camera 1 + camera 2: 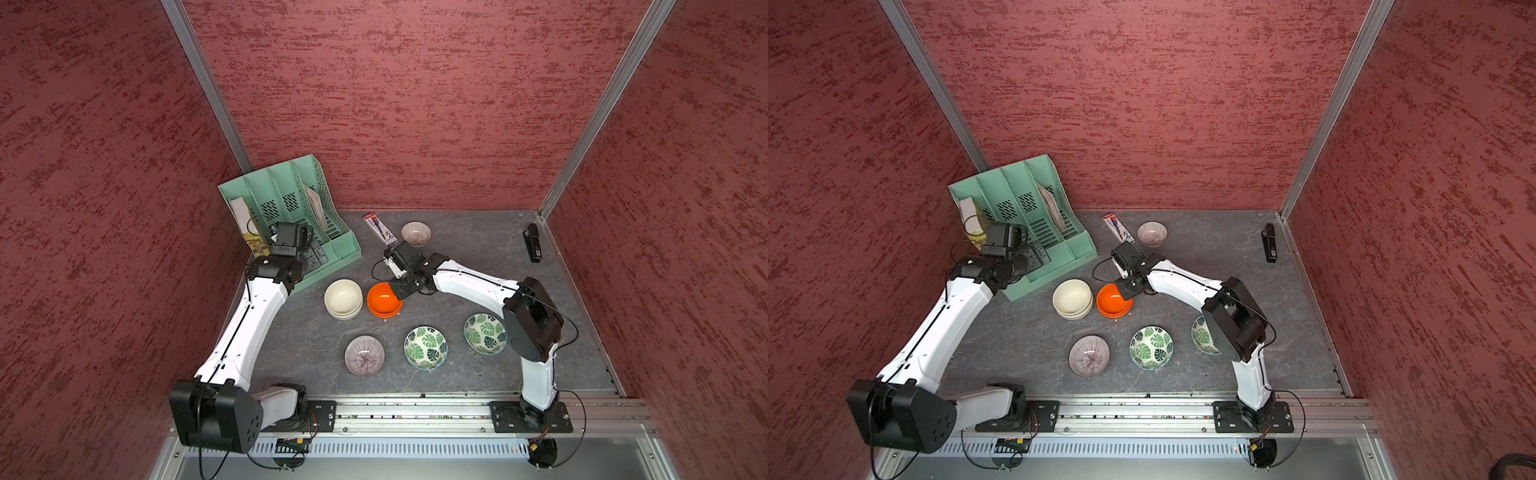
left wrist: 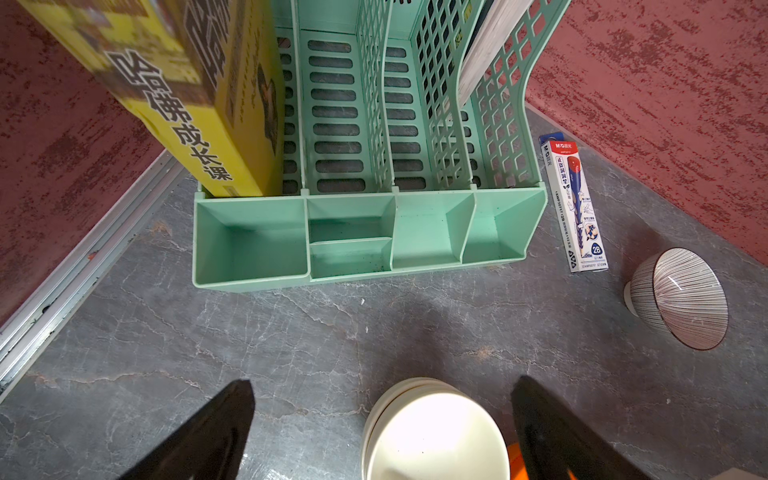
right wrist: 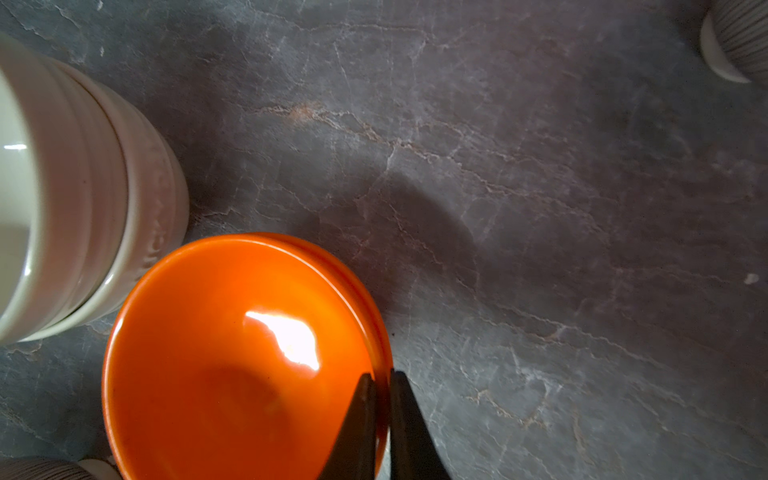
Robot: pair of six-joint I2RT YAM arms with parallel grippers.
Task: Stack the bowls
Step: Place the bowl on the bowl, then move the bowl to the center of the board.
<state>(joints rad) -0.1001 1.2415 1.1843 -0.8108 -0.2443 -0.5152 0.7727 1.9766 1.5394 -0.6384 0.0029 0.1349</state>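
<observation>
The right gripper (image 3: 380, 376) is pinching the rim of the top orange bowl (image 3: 232, 353), with one finger inside the rim and one outside and only a narrow gap between them. That bowl is sitting in the lower orange bowl (image 1: 384, 313) a little off centre, so the orange pair looks to be at the set-down step. The cream stack (image 1: 343, 298) is standing just beside this hand, on the left side of the orange bowls, and appears finished.

The next move calls for opening the fingers and lifting straight up, so the inner finger is not dragging the top bowl askew or nudging the cream stack.

The left gripper (image 2: 382, 384) is hanging wide open and empty. The cream stack is directly beneath its fingertips and the green file rack (image 2: 365, 232) is just ahead of them, leaving little room forward.

Four bowls are waiting unstacked:
- The near leaf bowl (image 1: 426, 347) and far leaf bowl (image 1: 484, 332) are lying back toward the right arm's base, the far one partly under its elbow.
- One lined bowl (image 1: 364, 355) is sitting beside the near leaf bowl.
- The other lined bowl (image 1: 415, 232) is beyond the right wrist, next to a pencil box (image 1: 380, 228).

Open table is lying around the near ones.
</observation>
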